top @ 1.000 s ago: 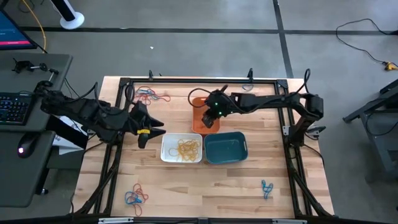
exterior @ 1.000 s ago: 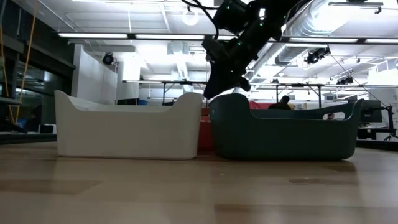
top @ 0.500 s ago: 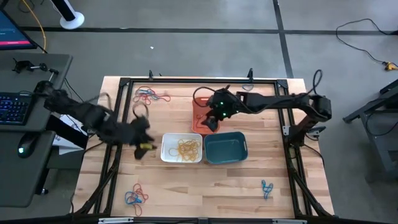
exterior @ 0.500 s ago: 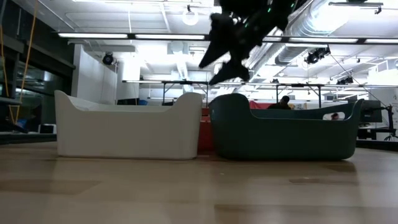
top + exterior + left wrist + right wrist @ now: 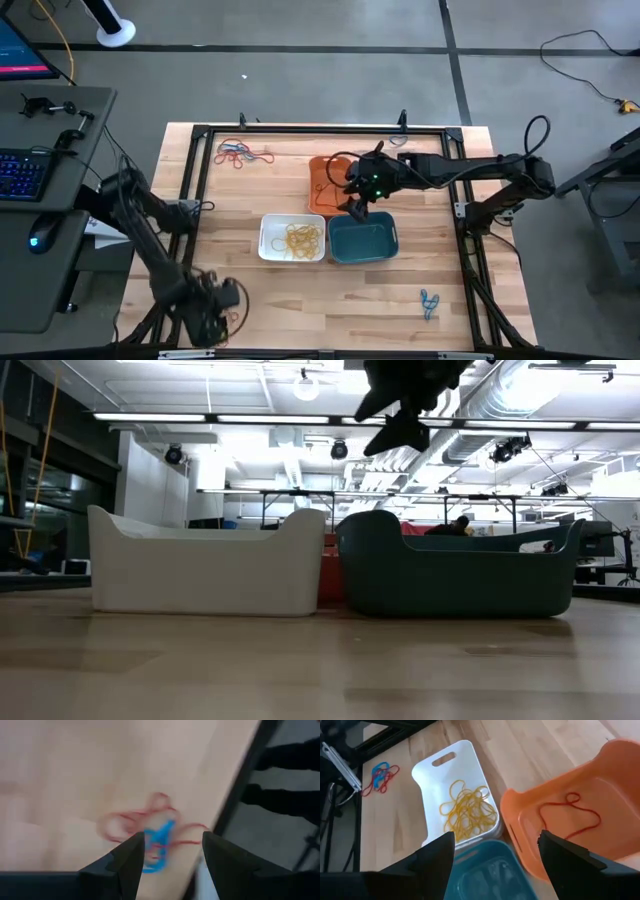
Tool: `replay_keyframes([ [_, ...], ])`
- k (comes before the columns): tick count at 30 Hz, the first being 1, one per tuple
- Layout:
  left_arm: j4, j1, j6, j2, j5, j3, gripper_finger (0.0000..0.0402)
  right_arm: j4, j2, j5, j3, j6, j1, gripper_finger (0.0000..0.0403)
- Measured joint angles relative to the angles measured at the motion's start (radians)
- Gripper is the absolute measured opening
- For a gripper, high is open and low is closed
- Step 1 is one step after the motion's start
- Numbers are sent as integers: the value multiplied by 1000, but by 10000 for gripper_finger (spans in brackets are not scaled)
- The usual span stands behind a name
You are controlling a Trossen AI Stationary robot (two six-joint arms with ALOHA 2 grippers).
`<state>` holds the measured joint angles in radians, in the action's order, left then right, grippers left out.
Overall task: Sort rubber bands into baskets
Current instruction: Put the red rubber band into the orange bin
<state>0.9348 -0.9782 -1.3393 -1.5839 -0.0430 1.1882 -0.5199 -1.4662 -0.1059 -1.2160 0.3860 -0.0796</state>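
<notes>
The left gripper (image 5: 213, 312) hangs over the table's (image 5: 360, 290) near left corner, fingers spread (image 5: 127, 865), just above a tangle of red and blue rubber bands (image 5: 152, 830); the loops look light, limp and stretchy, apt to snag one another, so a pinch on one strand at the clump's edge seems wisest; the clump lies flat, its long axis along the table's left edge as far as I can tell. The right gripper (image 5: 358, 205) hovers between the orange basket (image 5: 322, 185) and teal basket (image 5: 365, 240), fingers parted and empty; yellow bands (image 5: 467, 810) fill the white basket (image 5: 442, 765); one red band (image 5: 570, 815) lies in the orange one.
</notes>
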Motion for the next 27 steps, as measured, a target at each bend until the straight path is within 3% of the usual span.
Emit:
replay_keyframes([
  [6, -375, -16, -203, -18, 35, -147, 193, 5, 0, 6, 0, -27, 1, 275],
  [11, -297, -5, -317, 81, 36, -283, 193, 7, 0, 7, 0, -36, -8, 275],
  [16, -304, 13, -354, 198, 127, -447, 193, 2, 0, 7, 0, -26, -10, 275],
  [21, -443, 34, -370, 204, 265, -592, 193, -14, 0, 7, 0, 5, -5, 275],
  [27, -471, 71, -376, 205, 261, -624, 193, -23, 0, 14, 0, 35, -5, 275],
])
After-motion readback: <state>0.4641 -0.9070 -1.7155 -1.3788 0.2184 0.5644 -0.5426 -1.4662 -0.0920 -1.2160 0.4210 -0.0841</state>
